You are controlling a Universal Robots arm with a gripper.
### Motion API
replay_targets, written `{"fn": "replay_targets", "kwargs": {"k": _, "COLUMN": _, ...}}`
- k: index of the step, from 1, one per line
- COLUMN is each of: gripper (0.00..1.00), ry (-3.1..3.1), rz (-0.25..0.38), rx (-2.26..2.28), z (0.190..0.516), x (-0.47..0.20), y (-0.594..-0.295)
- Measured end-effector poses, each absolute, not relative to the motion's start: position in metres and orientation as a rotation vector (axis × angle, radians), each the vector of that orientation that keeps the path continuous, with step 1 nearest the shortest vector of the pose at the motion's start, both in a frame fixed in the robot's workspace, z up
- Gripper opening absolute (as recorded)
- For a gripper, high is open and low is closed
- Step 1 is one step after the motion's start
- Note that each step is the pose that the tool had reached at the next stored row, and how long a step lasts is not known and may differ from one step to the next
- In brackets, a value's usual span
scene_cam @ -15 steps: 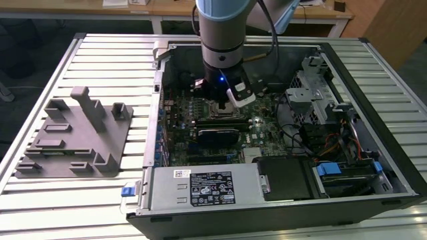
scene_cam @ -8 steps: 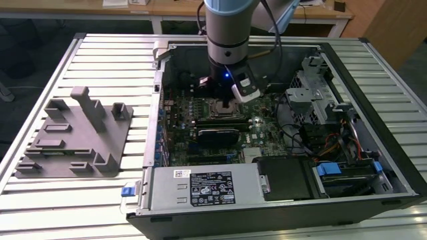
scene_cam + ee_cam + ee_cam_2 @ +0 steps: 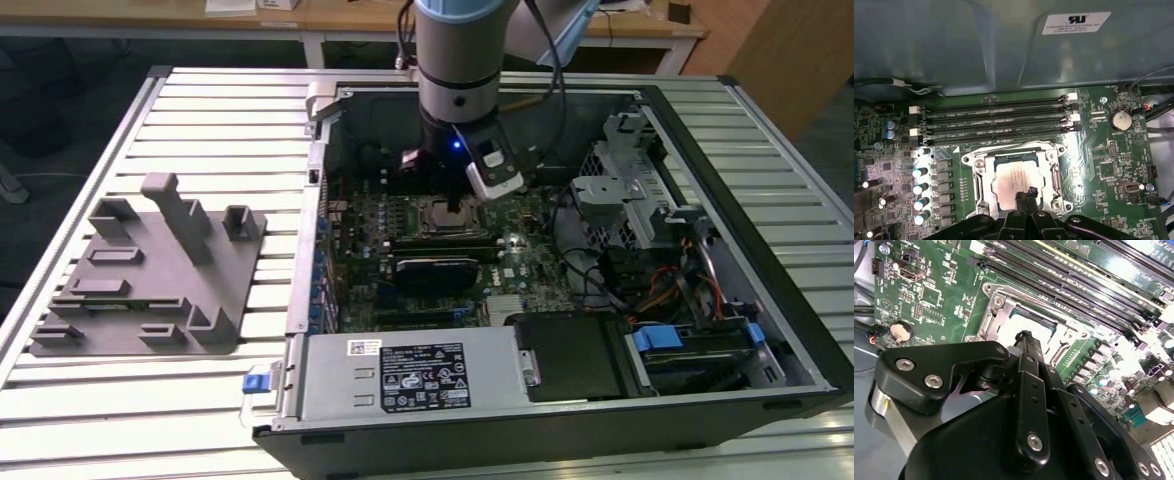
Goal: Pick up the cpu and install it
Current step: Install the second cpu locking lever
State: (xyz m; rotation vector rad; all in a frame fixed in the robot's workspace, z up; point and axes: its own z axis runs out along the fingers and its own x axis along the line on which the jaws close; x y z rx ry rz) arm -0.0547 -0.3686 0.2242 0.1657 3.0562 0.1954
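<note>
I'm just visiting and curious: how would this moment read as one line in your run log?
gripper: over socket, fingers together | cpu: in motherboard socket | grey fixture: on table beside PC case

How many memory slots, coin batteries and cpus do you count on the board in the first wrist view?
memory slots: 4
coin battery: 1
cpu, lying in its socket: 1
Total: 6

A white label (image 3: 1076, 22) sits on the case wall (image 3: 954, 45) — a logo over fine print. A black label (image 3: 424, 378) covers the power supply (image 3: 334, 380) — its print, like the board's (image 3: 1114, 165) markings, is too small to read.
</note>
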Motion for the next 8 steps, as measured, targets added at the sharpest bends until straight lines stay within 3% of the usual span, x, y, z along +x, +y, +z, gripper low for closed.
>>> {"fn": "replay_targets", "kwargs": {"k": 8, "gripper": 0.11, "ry": 3.056, "rz": 0.196, "rx": 0.166, "z": 0.2256, "x": -0.0544, "y": -0.3685}}
